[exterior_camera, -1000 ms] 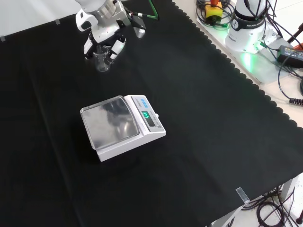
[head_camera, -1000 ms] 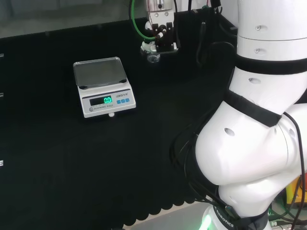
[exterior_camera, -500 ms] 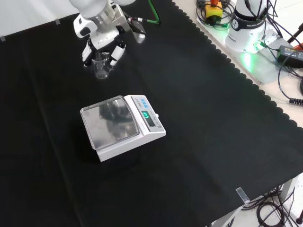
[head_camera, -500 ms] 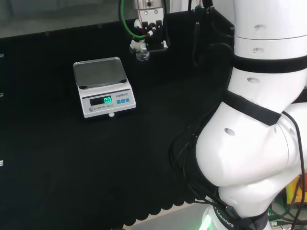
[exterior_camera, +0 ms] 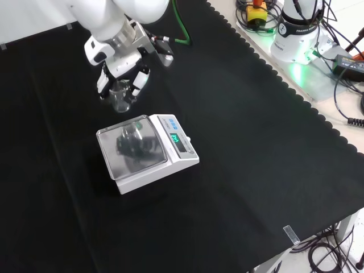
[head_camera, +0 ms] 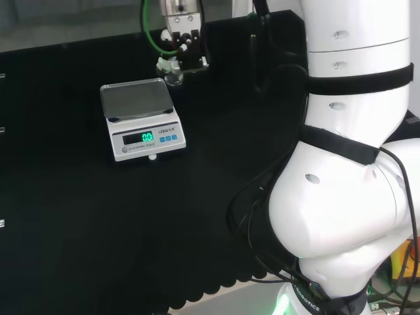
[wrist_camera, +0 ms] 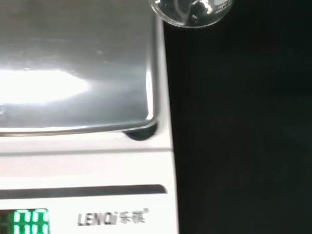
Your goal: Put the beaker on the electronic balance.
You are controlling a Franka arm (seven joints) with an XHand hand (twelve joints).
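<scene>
Small clear glass beaker (exterior_camera: 120,98), clasped in the black-and-white hand (exterior_camera: 122,54), has moved closer to the white electronic balance (exterior_camera: 147,151) on the black-cloth surface (exterior_camera: 256,142).

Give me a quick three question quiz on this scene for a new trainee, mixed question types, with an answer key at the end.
1. True or false: the beaker already rests on the balance pan.
2. Multiple choice: what is the hand doing? A) hanging open with nothing in it B) curled round the beaker C) pressing the balance buttons
3. Fill in: in the head view, the beaker is just past the pan's far ____ corner.

Key: 1 false, it is held above the cloth beside the pan. 2 B. 3 right.
</scene>
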